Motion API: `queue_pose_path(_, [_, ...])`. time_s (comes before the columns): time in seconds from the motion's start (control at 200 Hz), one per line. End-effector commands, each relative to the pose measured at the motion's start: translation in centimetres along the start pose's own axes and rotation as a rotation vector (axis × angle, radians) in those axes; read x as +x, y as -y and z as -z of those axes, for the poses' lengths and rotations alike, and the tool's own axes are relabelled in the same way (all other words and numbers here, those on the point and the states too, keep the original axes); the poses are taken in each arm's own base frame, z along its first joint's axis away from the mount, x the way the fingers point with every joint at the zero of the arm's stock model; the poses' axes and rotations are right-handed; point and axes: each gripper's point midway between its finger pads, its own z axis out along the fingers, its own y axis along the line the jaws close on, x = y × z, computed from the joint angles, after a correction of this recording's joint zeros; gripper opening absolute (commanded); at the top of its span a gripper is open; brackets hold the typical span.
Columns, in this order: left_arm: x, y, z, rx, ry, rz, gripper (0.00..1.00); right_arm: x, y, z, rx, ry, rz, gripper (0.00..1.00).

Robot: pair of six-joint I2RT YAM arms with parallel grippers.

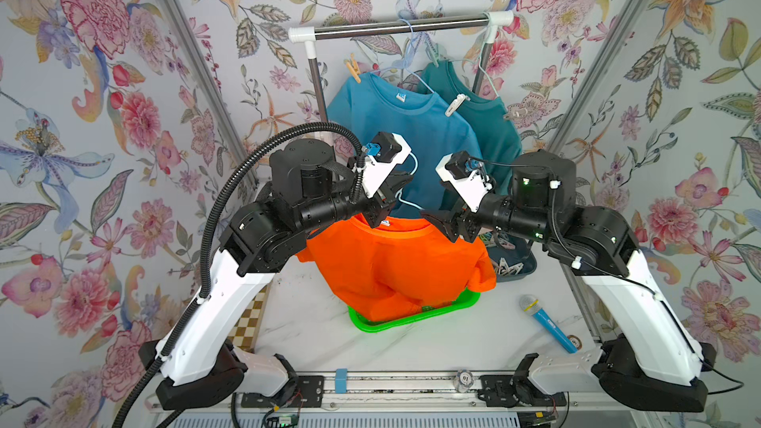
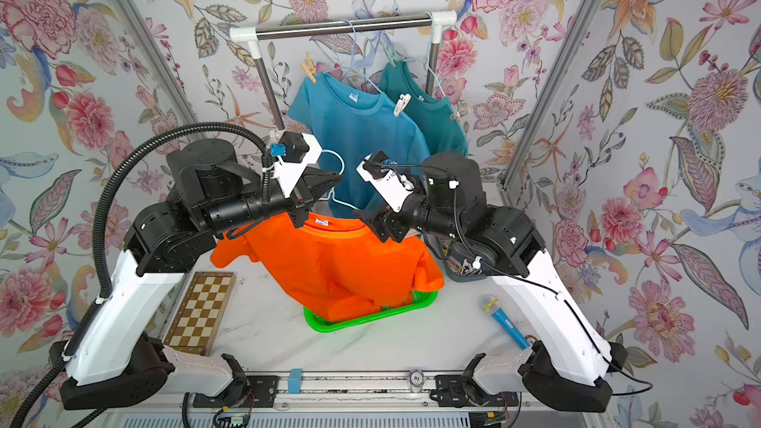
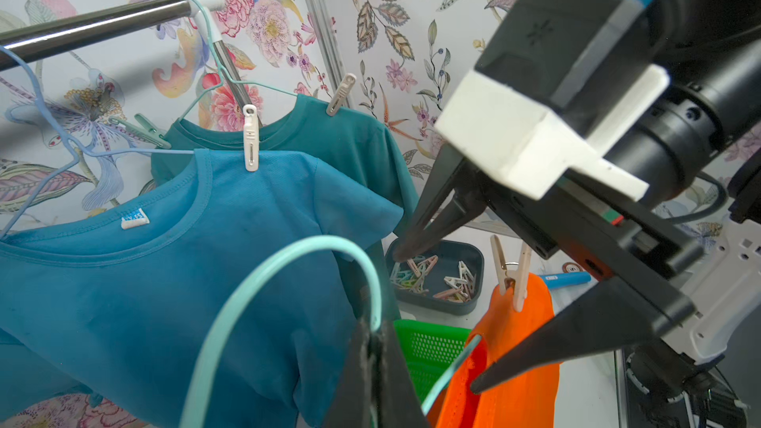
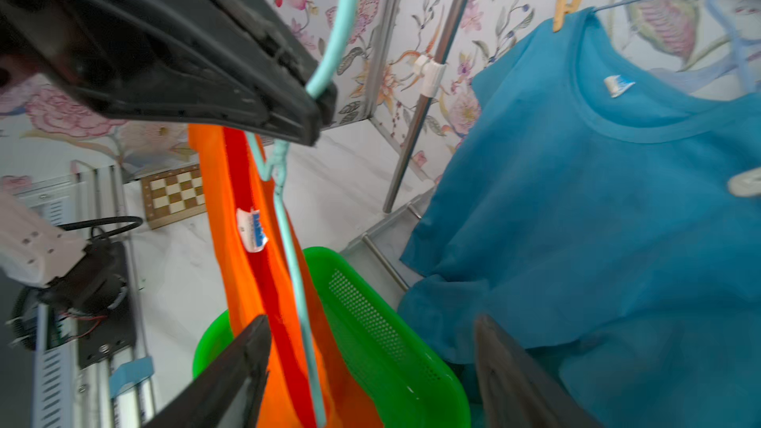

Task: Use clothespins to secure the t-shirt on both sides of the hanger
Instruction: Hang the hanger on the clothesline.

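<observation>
One clothespin (image 3: 514,277) (beige and pink, as far as the left wrist view tells) grips the orange t-shirt (image 1: 391,265) at the shoulder on the right arm's side, pinning cloth to the mint hanger (image 3: 313,242) beneath. The left gripper (image 2: 335,179) has its fingers closed tight on the hanger's hook. It holds the garment above the green basket (image 1: 412,317), likely so both shoulders hang free to be worked on, while the hem trails into the basket.

The right gripper (image 4: 372,323) has its fingers spread wide with nothing in them. In the left wrist view the fixed clothespin stands between them, apparently untouched. By this showing one side is done. No pin shows on the other shoulder, which the left arm partly hides in both top views.

More clothespins (image 3: 449,282) lie heaped in a dark tray (image 3: 436,307) just beside the basket, under the right arm and handy for the second side. Behind the basket a metal rail (image 1: 399,26) carries a blue t-shirt (image 1: 403,133) and a teal t-shirt (image 1: 490,117), each already pinned.

The tabletop (image 1: 309,331) is white and marbled. A toy microphone (image 1: 543,319) lies near the basket, and a chessboard (image 2: 201,314) sits well apart from it on the left arm's side. Floral wallpaper (image 1: 94,14) covers the walls.
</observation>
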Motion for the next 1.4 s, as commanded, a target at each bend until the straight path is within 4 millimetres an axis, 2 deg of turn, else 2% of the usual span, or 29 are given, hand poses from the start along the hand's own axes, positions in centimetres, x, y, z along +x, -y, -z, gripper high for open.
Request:
queue_pose_path(0.0, [0.2,0.7,-0.3,0.056,-0.009,-0.080,0.00,-0.9,-3.1,0.7,-0.201,0.042,-0.006,0.70])
queue_pose_path(0.15, [0.4,0.9,-0.7,0.085,-0.011,-0.130,0.00,-1.0,-3.1,0.3,-0.266,0.051,-0.047,0.63])
queue_pose_path(0.38, [-1.4,0.4,0.9,0.113,0.067,-0.177,0.00,-0.5,-2.1,0.2,-0.307,0.051,-0.106,0.59])
queue_pose_path(0.606, [-2.2,-0.4,1.8,0.157,0.126,-0.156,0.00,0.5,-2.8,-0.6,-0.350,0.025,-0.133,0.57])
queue_pose_path(0.861, [-2.9,1.0,2.5,0.277,0.187,-0.148,0.00,1.5,-2.4,-2.4,-0.344,-0.018,-0.149,0.49])
queue_pose_path(0.936, [-3.0,1.1,2.8,0.282,0.193,-0.150,0.00,1.8,-2.2,-2.8,-0.340,-0.028,-0.153,0.43])
queue_pose_path(0.986, [-3.0,0.7,3.1,0.267,0.194,-0.155,0.00,1.9,-2.2,-2.9,-0.338,-0.032,-0.157,0.40])
queue_pose_path(1.221, [-3.0,-2.2,4.2,0.226,0.218,-0.124,0.00,2.8,-1.9,-2.5,-0.297,-0.048,-0.161,0.40])
queue_pose_path(1.301, [-2.9,-2.6,4.0,0.240,0.229,-0.109,0.00,2.4,-2.1,-2.3,-0.295,-0.029,-0.167,0.29])
queue_pose_path(1.361, [-3.1,-2.6,3.7,0.258,0.243,-0.087,0.00,1.8,-2.6,-2.3,-0.304,-0.007,-0.161,0.14])
queue_pose_path(1.396, [-3.1,-2.5,3.5,0.270,0.253,-0.074,0.00,1.3,-3.1,-2.4,-0.307,0.009,-0.151,0.02])
